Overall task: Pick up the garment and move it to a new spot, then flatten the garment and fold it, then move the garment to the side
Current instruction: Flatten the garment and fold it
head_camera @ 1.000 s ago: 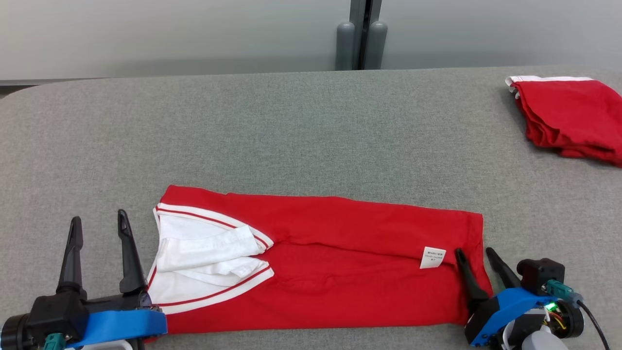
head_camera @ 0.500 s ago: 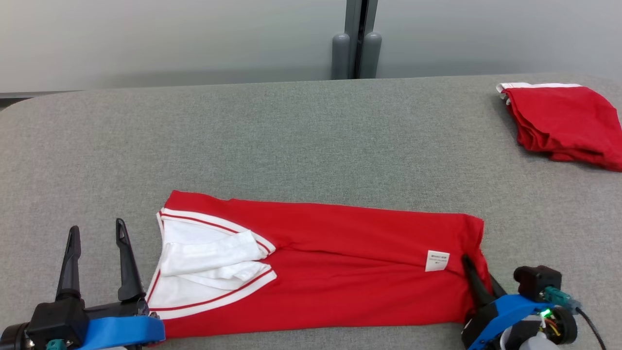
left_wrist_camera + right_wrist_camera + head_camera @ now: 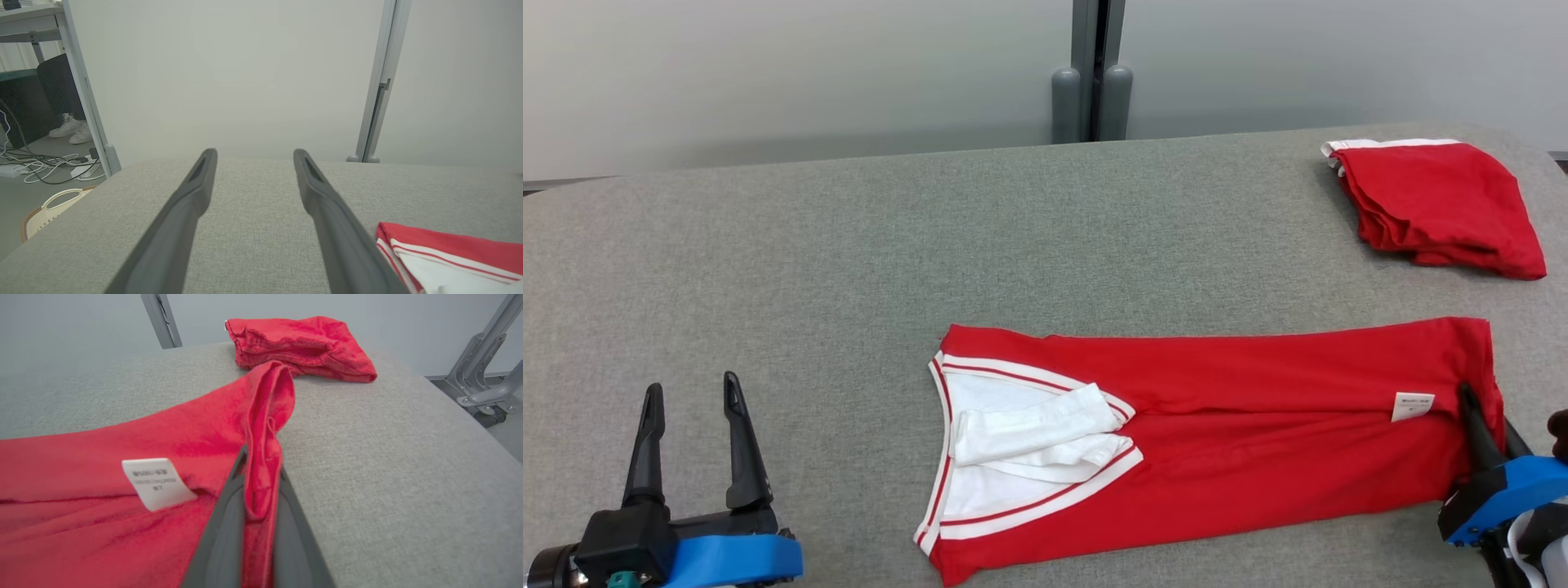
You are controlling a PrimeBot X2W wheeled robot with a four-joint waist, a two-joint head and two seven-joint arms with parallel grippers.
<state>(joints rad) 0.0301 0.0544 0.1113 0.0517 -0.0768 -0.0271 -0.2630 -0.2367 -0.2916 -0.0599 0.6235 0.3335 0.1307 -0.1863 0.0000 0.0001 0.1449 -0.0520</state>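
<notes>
The garment (image 3: 1217, 441) is red with a white, red-striped collar and lies as a long band across the grey table (image 3: 849, 245). Its collar end points left and a white label (image 3: 1411, 404) sits near its right end. My right gripper (image 3: 1482, 408) is shut on the bunched hem at that right end. The right wrist view shows the garment's (image 3: 122, 457) red cloth pinched between the right gripper's (image 3: 261, 457) two fingers. My left gripper (image 3: 693, 385) stands open and holds nothing, well left of the collar. In the left wrist view the left gripper (image 3: 254, 153) points over bare table, with the garment's (image 3: 449, 249) collar corner at the lower right.
A second red garment (image 3: 1437, 204), folded, lies at the table's far right corner, just beyond the held hem (image 3: 302, 347). A grey post (image 3: 1092, 73) stands behind the table. Off the table's left edge are cables, a basket (image 3: 49, 208) and a person's shoes (image 3: 69, 128).
My right gripper shut on the garment's right hem and dragged the whole garment rightwards, away from the left gripper. The head camera also turned a little to the right.
</notes>
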